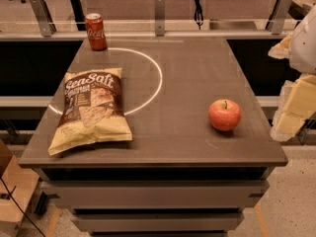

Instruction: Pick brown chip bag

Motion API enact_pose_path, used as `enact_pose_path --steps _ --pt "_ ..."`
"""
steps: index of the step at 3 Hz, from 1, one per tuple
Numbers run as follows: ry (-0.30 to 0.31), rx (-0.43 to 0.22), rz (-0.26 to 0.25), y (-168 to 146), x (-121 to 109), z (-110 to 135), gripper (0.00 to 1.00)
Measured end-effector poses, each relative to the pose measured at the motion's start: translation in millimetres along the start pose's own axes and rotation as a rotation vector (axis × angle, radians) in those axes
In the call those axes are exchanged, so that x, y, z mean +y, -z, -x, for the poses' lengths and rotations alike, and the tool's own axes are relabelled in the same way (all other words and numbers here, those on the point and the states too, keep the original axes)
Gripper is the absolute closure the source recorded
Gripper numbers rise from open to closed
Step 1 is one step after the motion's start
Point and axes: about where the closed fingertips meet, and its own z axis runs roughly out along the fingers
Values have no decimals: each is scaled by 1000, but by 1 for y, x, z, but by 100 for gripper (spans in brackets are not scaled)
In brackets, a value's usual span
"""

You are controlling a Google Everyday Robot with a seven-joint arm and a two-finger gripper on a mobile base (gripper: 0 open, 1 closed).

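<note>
The brown chip bag (pixel 91 110) lies flat on the left part of the dark table (pixel 187 83), its "Sea Salt" front facing up and its pale yellow bottom edge toward the table's front. My gripper (pixel 292 107) hangs at the right edge of the view, off the table's right side, at about the apple's depth. It is far from the bag and holds nothing that I can see.
A red apple (pixel 224 114) stands on the right part of the table. A red soda can (pixel 95 31) stands upright at the back left, behind the bag. A white circle line (pixel 157 78) is marked on the tabletop. A rail with metal posts (pixel 159 14) runs behind the table.
</note>
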Motion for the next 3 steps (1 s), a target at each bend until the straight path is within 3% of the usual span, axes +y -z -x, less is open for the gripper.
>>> enact_pose_path --steps 1,2,3 --pt "0 0 0 0 0 0 0" --pt "26 -42 -7 2 1 10 0" --pt "97 -170 0 0 2 38 0"
